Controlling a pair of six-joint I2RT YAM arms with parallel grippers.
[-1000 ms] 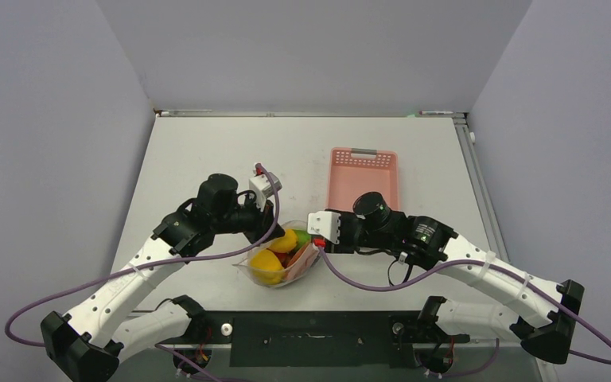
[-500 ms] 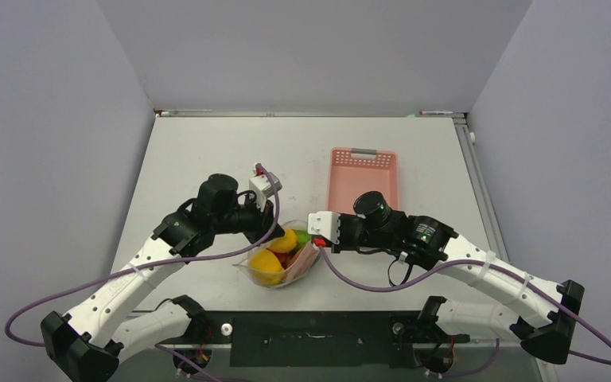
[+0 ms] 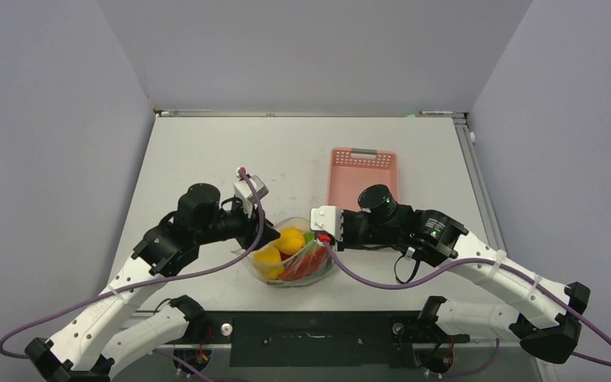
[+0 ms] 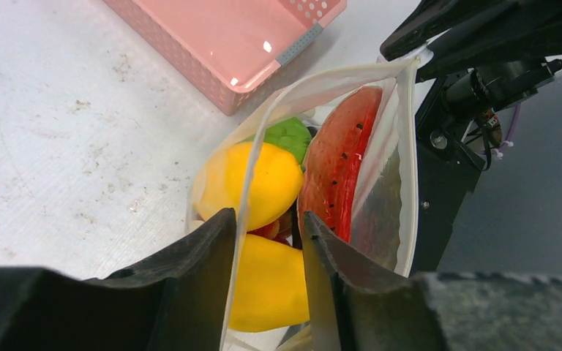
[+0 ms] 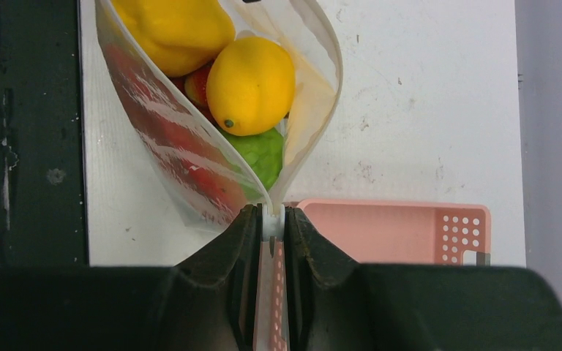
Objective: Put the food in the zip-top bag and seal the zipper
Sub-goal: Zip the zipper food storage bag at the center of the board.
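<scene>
At zip-top bag (image 5: 162,146) corner, right hand (image 5: 271,221) clamped; left hand (image 4: 267,228) narrowly parted astride rim, maybe loose; food (image 5: 251,84) partly hidden.

The clear zip-top bag (image 5: 154,124) gapes, zipper (image 4: 245,175) unsealed, holding lemon (image 5: 251,86), yellow pepper (image 5: 175,29), green fruit (image 5: 260,157).

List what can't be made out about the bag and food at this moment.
Top view: mouth of the zip-top bag too small to read; left gripper and right gripper cover its ends.
Left wrist view: the zipper runs off the bottom edge between the open jaws; contact unclear.
Wrist views: food beneath the lemon is covered.
Top view: near end of the basket hidden by the right arm.
</scene>
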